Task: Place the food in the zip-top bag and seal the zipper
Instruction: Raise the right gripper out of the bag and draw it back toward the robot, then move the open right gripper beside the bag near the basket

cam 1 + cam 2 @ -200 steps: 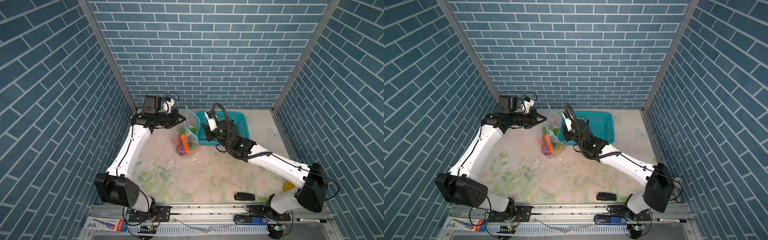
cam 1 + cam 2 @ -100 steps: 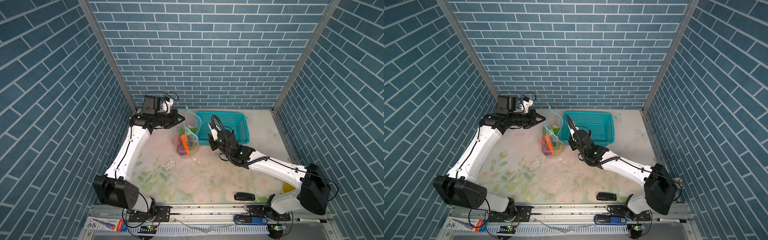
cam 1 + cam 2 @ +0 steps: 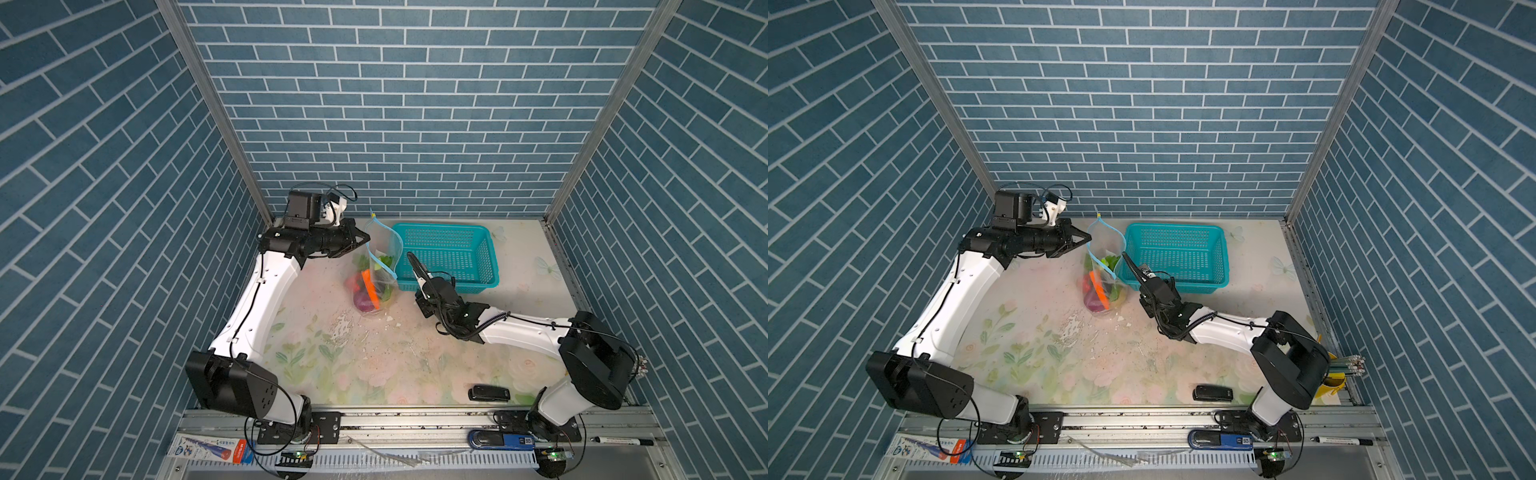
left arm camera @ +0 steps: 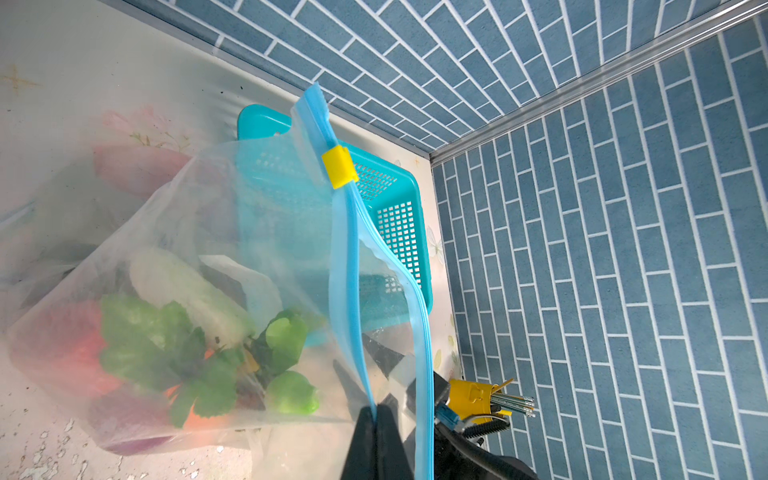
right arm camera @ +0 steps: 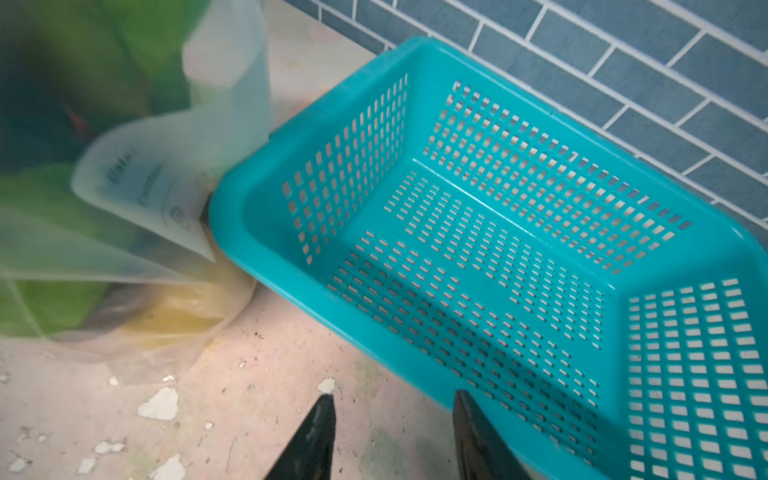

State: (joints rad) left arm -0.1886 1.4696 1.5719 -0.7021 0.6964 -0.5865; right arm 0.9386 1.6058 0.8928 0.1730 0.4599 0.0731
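The clear zip-top bag (image 3: 376, 272) (image 3: 1100, 286) stands on the table with its mouth open upward. My left gripper (image 3: 368, 240) (image 4: 376, 409) is shut on one side of its light blue zipper (image 4: 349, 257). The yellow slider (image 4: 340, 166) (image 3: 373, 215) sits at the zipper's far end. Inside the bag lies the food: a purple onion (image 3: 365, 300), an orange carrot (image 3: 369, 282), leafy greens (image 4: 158, 340) and a white piece (image 4: 187, 291). My right gripper (image 3: 412, 258) (image 5: 392, 399) is open and holds nothing, low between the bag (image 5: 145, 187) and the basket's near corner.
A teal perforated basket (image 3: 440, 227) (image 3: 1173, 226) (image 5: 257, 249) stands right of the bag, touching it, with nothing in it. White flakes (image 5: 160, 403) litter the table by the bag. A small black object (image 3: 488, 392) lies near the front edge. A yellow cup of pencils (image 3: 1333, 382) stands at the front right.
My right gripper has drawn back from the bag's mouth and dropped low beside the basket, with its jaws spread wider. The left gripper has kept its hold on the zipper edge.
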